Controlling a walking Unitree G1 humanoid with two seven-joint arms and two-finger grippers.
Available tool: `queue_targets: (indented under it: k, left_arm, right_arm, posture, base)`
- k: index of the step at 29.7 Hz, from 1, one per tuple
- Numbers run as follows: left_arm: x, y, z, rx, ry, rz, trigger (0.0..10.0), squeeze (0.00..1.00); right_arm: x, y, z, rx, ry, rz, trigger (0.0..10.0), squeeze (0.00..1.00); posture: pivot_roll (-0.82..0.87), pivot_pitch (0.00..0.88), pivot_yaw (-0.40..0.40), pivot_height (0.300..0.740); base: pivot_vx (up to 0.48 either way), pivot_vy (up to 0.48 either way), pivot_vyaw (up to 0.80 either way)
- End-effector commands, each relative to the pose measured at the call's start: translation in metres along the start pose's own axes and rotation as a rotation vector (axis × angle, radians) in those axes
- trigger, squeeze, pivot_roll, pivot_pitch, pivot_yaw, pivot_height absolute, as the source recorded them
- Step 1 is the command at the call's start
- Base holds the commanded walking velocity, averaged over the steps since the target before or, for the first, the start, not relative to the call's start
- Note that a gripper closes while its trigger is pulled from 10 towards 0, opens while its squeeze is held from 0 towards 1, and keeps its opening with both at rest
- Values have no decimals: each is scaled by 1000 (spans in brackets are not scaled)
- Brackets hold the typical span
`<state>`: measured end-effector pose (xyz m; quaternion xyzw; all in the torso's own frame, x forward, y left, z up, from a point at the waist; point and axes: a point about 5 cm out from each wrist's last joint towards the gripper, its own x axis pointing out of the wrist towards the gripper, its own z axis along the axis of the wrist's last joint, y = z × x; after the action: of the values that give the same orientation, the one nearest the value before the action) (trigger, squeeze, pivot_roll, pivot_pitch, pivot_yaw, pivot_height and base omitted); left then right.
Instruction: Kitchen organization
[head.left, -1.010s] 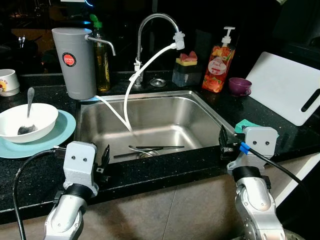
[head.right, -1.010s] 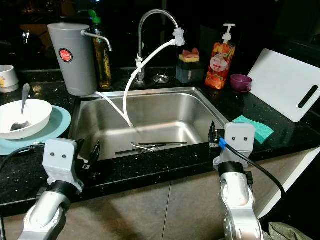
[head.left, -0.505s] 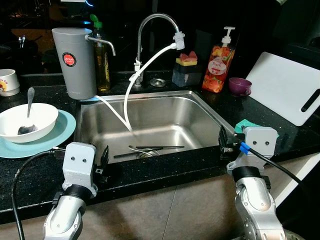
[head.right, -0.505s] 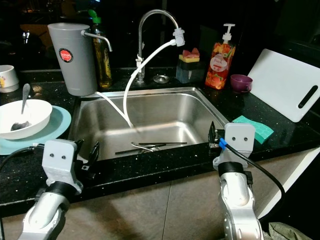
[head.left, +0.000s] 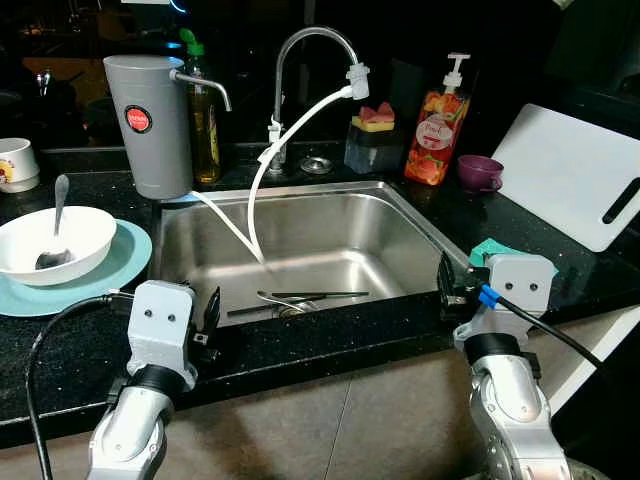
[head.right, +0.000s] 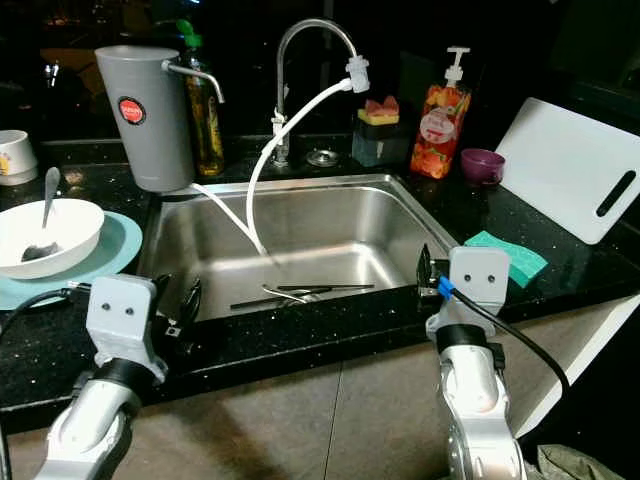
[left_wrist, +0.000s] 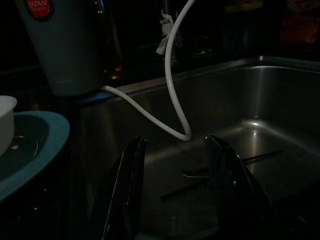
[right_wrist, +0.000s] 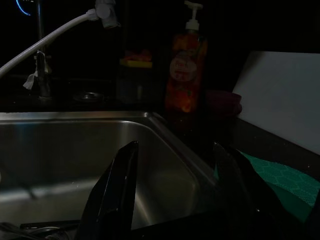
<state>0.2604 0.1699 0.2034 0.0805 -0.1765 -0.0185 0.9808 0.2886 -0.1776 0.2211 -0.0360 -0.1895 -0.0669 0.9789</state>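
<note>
- Black tabletop surrounds a steel sink; cutlery lies at its drain, under a white hose.
- Left gripper and right gripper hover at the front rim, jaws apart, empty.
- Bowl on teal plate at left; green sponge at right.

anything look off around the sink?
Cutlery lies loose on the sink bottom by the drain. A white hose hangs from the faucet spout into the basin. A spoon sits in the white bowl. No spill or damage visible.
</note>
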Motion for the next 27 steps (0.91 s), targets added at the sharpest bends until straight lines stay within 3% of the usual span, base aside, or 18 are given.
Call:
queue_targets:
  k: [1,27]
  left_arm:
    - [0,0,-1,9,3,-8,10000,0]
    - [4,6,-1,19,-9,5,10000,0]
  right_arm:
    - [0,-4,-1,3,2,-19,10000,0]
    - [-1,-5,1,-1,-3,-24,10000,0]
  posture:
    - [106,92,-71,740]
    - [111,111,-77,740]
  base:
    - [0,0,0]
    - [0,0,0]
